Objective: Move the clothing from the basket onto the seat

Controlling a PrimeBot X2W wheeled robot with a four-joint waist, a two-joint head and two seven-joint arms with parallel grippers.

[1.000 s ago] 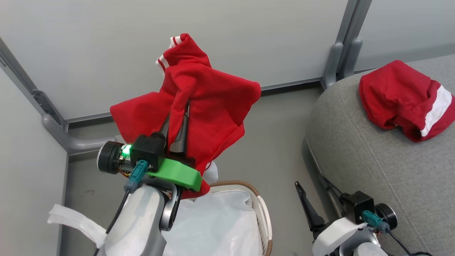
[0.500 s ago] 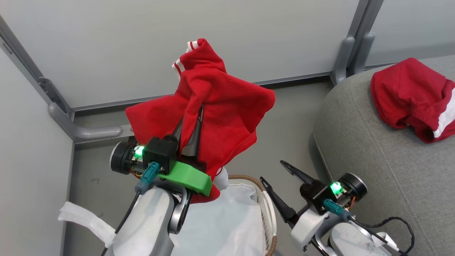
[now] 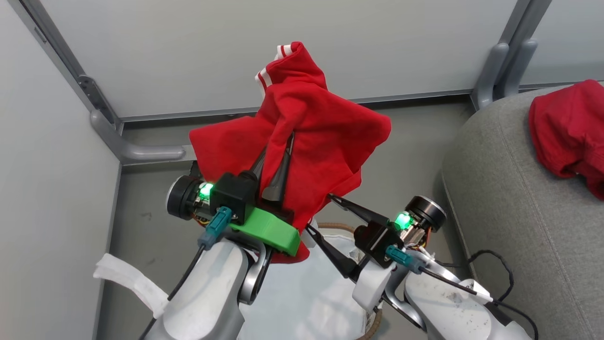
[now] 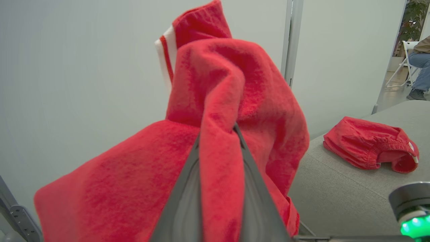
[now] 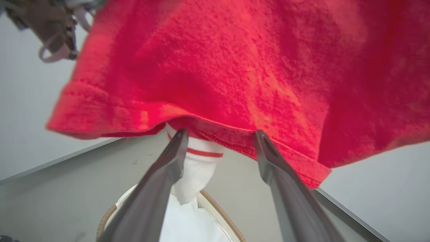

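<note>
Seat (image 3: 509, 198) is well off to the right, basket (image 3: 340, 228) below. Clothing (image 3: 321, 141) hangs over the basket, thin fold pinched in left gripper (image 3: 277, 153), jaws narrow. Right gripper (image 5: 220, 131) is spread wide at the hem, holding nothing. Risks: fold slips out mid-swing, or low hem snags the rim.

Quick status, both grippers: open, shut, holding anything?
Left gripper: shut on the red clothing, which hangs in the air.
Right gripper: open, fingertips by the clothing's lower hem, nothing gripped.
</note>
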